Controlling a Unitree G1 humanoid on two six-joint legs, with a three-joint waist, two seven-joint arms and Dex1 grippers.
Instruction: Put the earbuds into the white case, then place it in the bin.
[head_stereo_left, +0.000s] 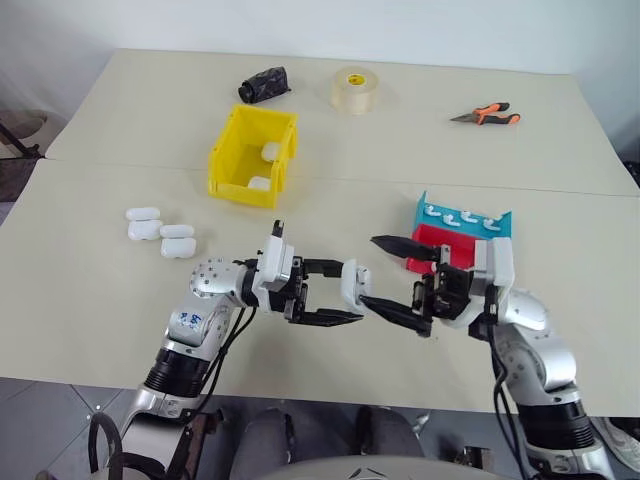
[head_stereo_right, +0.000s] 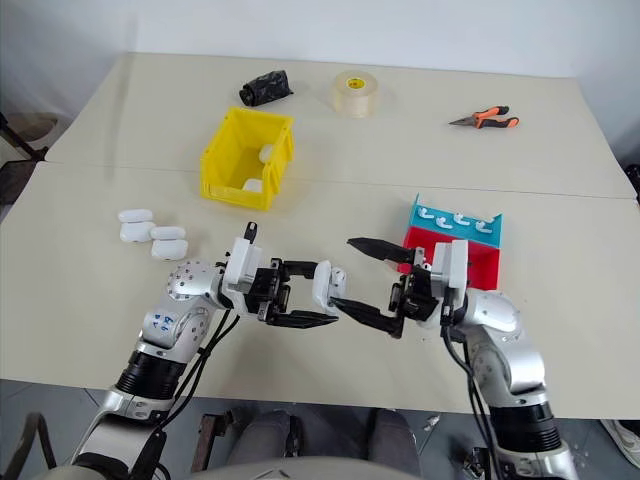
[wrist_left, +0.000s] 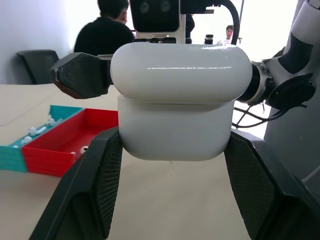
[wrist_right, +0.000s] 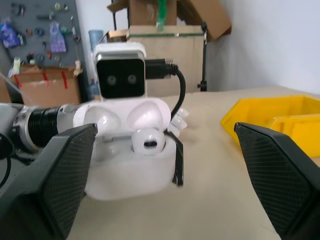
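Your left gripper (head_stereo_left: 325, 293) is clamped on the white case (head_stereo_left: 353, 283), one black finger on each side of its body, held above the table (head_stereo_left: 100, 130) in front of you. The case's lid is open, hinged back toward the left wrist; in the right wrist view one earbud (wrist_right: 148, 141) sits in a socket of the case, stem down.

Your right gripper (head_stereo_left: 385, 273) faces the case from the other side with its jaws spread wide and nothing between them. One finger lies just beside the case's lower edge, the other is raised well clear of it.

Behind the right gripper, on the table: a red tray (head_stereo_left: 447, 240) joined to a blue tray (head_stereo_left: 462, 216), the blue one carrying a row of loose earbuds (head_stereo_left: 452, 216).

Farther out, toward the middle of the table: the yellow bin (head_stereo_left: 252, 155), upright, with two white cases inside it.

To the left of the bin, nearer you: two spare cases (head_stereo_left: 160, 231) lying open on the table, touching or just beside one another.

At the far edge: a black bundle (head_stereo_left: 264, 84), a roll of tape (head_stereo_left: 356, 90), and orange-handled pliers (head_stereo_left: 487, 115), each well apart from the others.
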